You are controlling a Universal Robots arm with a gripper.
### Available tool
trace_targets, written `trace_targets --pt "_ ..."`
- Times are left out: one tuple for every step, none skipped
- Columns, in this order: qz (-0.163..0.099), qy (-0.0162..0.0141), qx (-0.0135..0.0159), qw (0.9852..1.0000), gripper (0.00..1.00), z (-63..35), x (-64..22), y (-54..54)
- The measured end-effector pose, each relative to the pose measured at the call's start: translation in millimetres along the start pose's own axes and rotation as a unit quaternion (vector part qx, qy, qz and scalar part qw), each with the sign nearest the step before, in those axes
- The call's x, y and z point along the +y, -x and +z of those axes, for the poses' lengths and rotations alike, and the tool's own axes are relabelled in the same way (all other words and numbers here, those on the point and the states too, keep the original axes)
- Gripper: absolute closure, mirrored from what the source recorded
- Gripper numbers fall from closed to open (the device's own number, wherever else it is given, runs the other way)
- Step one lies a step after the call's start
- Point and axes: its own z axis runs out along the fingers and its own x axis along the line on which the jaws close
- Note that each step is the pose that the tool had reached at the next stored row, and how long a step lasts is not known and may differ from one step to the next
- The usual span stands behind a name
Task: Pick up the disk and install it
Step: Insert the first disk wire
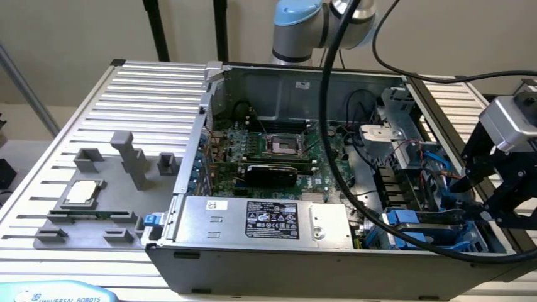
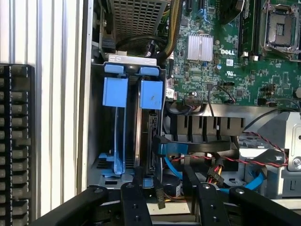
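1. Table (image 1: 143,82): slatted metal. Your open computer case (image 1: 336,270) lies on it, with a grey fixture (image 1: 92,217) beside it at the exterior view's left.
2. Case: the motherboard (image 1: 277,148) is in the middle and the power supply (image 1: 260,220) runs along the near wall.
3. Drive cage (image 2: 96,141): it sits in the case corner at the exterior view's right, and you see two slots with blue tabs.
4. Disk (image 2: 146,136): it stands on edge in the slot nearer the motherboard, with a blue tab at its end. A black cable plug (image 2: 159,140) is just beside its edge; you cannot tell whether it is seated.
5. Gripper (image 2: 171,200): it hangs over the cage, clear of the disk. The jaws stand wide apart and grip nothing. Between the fingers (image 2: 135,202) you see loose cables lower down.
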Motion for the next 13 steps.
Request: trace_targets --pt "-0.002 0.0002 -0.0001 1.0000 0.55 0.0 0.0 -0.3" --pt "-0.004 0.0005 -0.0001 1.0000 0.55 0.0 0.0 -0.8" --pt "-0.005 0.0007 -0.0002 1.0000 0.55 -0.2 0.0 -1.3" --pt "-0.006 0.0008 -0.0003 1.0000 0.55 -0.4 -0.1 -2.0" --pt "-0.006 0.0009 -0.0006 1.0000 0.55 -0.7 -0.1 -3.0" --pt "-0.007 0.0009 -0.0009 1.0000 0.55 -1.1 -0.1 -4.0" --pt "-0.007 0.0010 -0.0013 1.0000 0.55 -1.5 0.0 -5.1" --pt "-0.007 0.0010 -0.0019 1.0000 0.55 -2.0 0.1 -6.2" --pt "-0.007 0.0010 -0.0024 1.0000 0.55 -2.7 0.2 -7.3" --pt "-0.008 0.0010 -0.0028 1.0000 0.55 -3.6 0.3 -8.3" --pt "-0.008 0.0010 -0.0034 1.0000 0.55 -4.6 0.6 -9.2" --pt "-0.008 0.0010 -0.0040 1.0000 0.55 -5.6 1.0 -10.1" --pt "-0.008 0.0011 -0.0045 1.0000 0.55 -6.1 2.0 -11.1"
